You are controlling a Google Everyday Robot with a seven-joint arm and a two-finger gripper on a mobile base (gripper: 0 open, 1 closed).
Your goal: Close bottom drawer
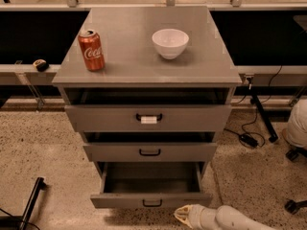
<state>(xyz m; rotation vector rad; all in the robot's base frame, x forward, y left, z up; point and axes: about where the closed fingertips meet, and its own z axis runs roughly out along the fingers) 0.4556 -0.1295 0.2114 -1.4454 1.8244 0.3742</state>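
Note:
The bottom drawer (pixel 151 201) is the lowest of three grey cabinet drawers. It is pulled out, its shallow tray is open to view, and its plain front carries a small black loop handle (pixel 152 203). My gripper (pixel 183 214) is at the bottom edge of the camera view, just below and right of the drawer's front, pointing left. It is close to the front's lower right corner. I cannot tell whether it touches the drawer.
A red cola can (pixel 91 50) and a white bowl (pixel 170 42) stand on the cabinet top (pixel 144 63). The top drawer (pixel 148 118) has a white tag on its handle. Black cables (pixel 249 138) lie on the speckled floor at right. A black bar (pixel 31 202) lies at lower left.

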